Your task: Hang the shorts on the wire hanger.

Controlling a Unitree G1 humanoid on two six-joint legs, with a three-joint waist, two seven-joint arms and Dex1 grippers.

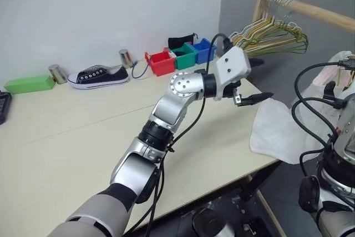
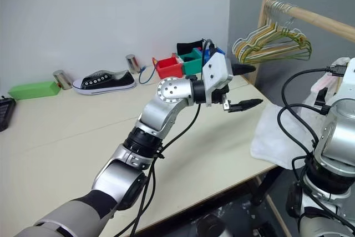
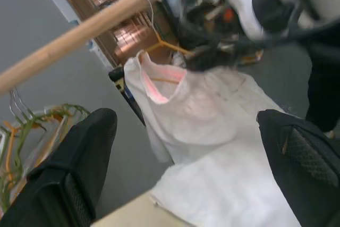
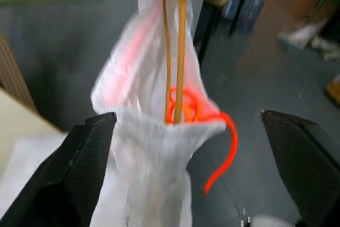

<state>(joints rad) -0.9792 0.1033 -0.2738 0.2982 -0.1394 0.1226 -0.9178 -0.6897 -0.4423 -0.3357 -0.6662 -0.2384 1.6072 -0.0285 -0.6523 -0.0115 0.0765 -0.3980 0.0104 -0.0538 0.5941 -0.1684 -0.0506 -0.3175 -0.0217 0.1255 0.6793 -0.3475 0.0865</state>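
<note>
The white shorts (image 3: pixel 202 115) hang from the thin yellow-tan wire hanger (image 3: pixel 162 43), whose hook sits over the wooden rail (image 3: pixel 95 22). Their lower part trails onto the table's right corner (image 1: pixel 277 129). In the right wrist view the hanger's wires (image 4: pixel 181 41) run down into the gathered waistband (image 4: pixel 159 131), and the orange drawstring (image 4: pixel 220 131) dangles out. My right gripper (image 4: pixel 186 118) is open, with its fingers wide on either side of the waistband and apart from it. My left gripper (image 1: pixel 256 79) is open over the table's right edge and points at the shorts with nothing in it.
A bunch of pastel hangers (image 1: pixel 272 34) hangs further along the rail (image 1: pixel 316 9). At the back of the cream table (image 1: pixel 83 131) stand red, green and blue bins (image 1: pixel 162 62), a black sneaker (image 1: pixel 99 76), two metal cans and a green box (image 1: pixel 29 84).
</note>
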